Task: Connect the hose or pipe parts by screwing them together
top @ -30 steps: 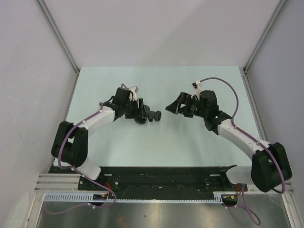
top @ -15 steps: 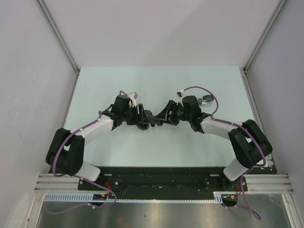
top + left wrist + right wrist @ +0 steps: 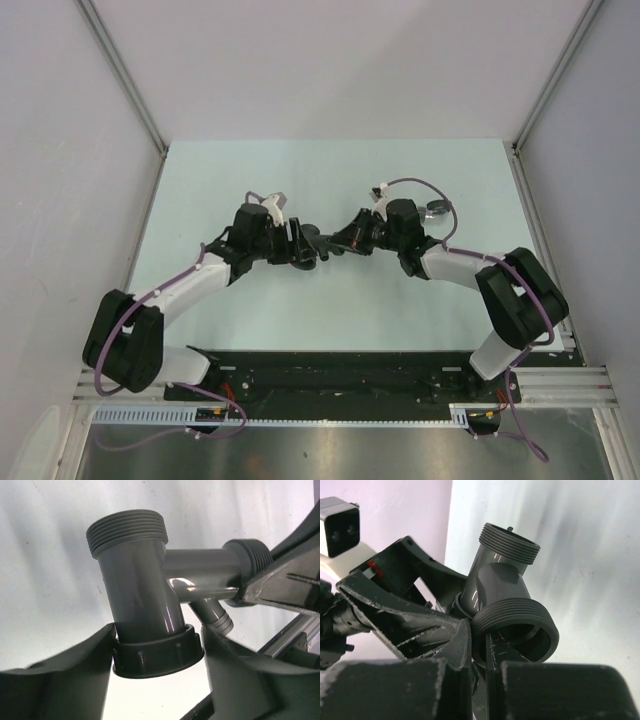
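One dark grey pipe fitting (image 3: 322, 243) hangs above the table (image 3: 330, 170) in the overhead view, with my left gripper (image 3: 300, 252) at its left and my right gripper (image 3: 346, 243) at its right; the grips are too small to read there. My left wrist view shows its ribbed collar (image 3: 157, 652) between my left fingers (image 3: 60, 680), so close I cannot tell clamping from cradling, plus a small spout (image 3: 216, 618) also seen in the overhead view. My right wrist view shows my right fingers (image 3: 410, 625) clenched on the rim of its threaded mouth (image 3: 515, 625). It looks light, rigid and glossy, so likely slippery on the barrel (image 3: 140, 595) and surest taken at the collar.
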